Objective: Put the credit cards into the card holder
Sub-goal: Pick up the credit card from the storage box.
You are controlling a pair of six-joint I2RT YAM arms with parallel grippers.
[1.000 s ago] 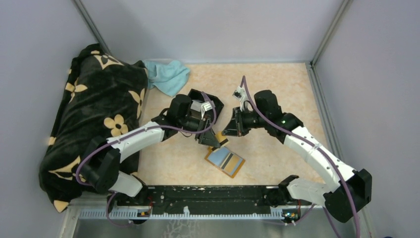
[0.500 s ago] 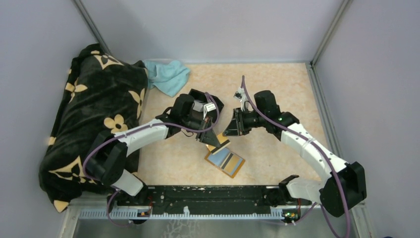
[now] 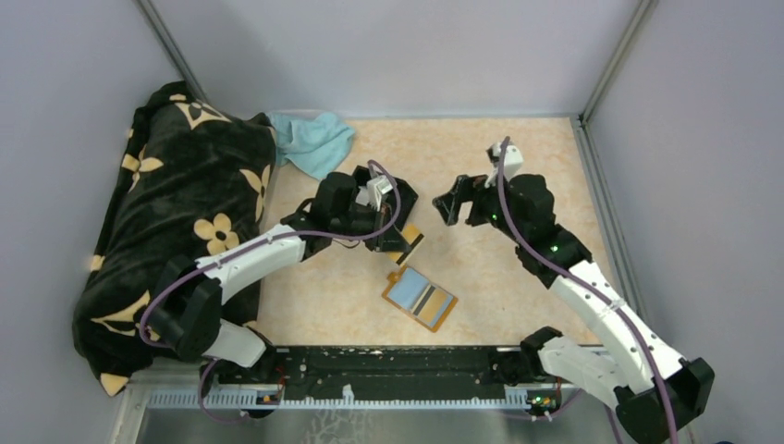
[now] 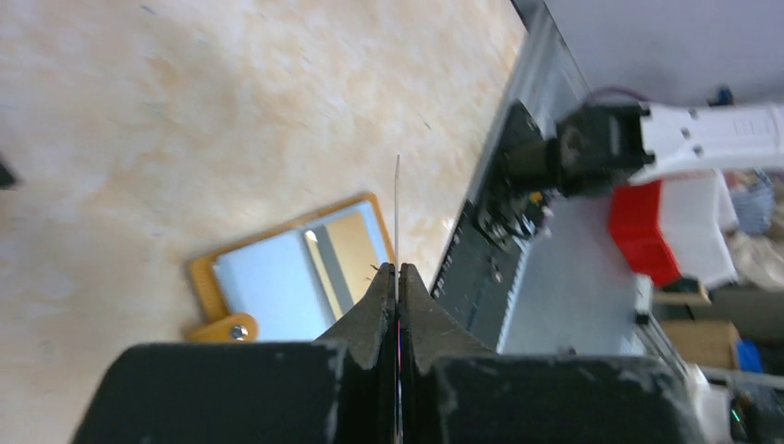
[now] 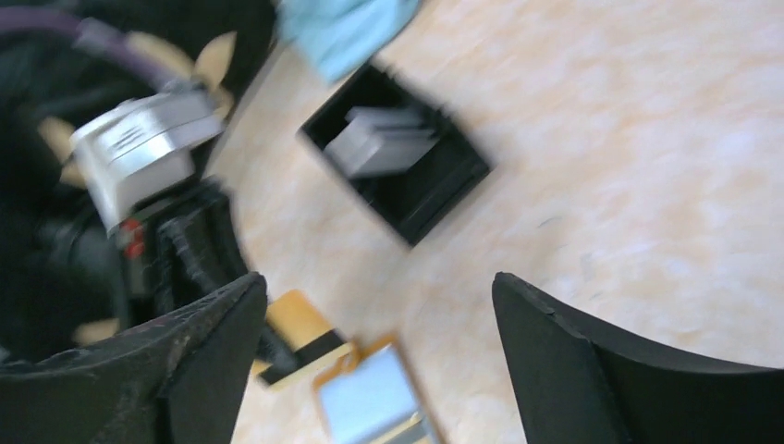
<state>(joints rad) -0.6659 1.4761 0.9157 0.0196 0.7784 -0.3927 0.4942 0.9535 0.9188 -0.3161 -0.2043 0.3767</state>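
The card holder [image 3: 421, 298] is an orange wallet lying open on the table with a pale blue card in it, also visible in the left wrist view [image 4: 291, 277] and the right wrist view [image 5: 374, 398]. My left gripper [image 3: 396, 242] is shut on a yellow credit card [image 3: 411, 239] with a black stripe, held just above and behind the holder. That card shows edge-on [image 4: 397, 203] between the shut left gripper [image 4: 397, 270]. My right gripper [image 3: 451, 199] stands open and apart from the card, to its right. Between its spread fingers [image 5: 199, 333] the card [image 5: 300, 342] shows.
A black open tray [image 3: 399, 190] with several grey cards [image 5: 379, 148] sits behind the left gripper. A black flowered blanket [image 3: 176, 213] covers the left side, and a light blue cloth [image 3: 314, 139] lies at the back. The arms' base rail [image 3: 388, 365] runs along the near edge.
The right gripper has opened, let go of the yellow card and drawn back to the right. The left gripper has shut on the card and lifted it slightly away from the holder.
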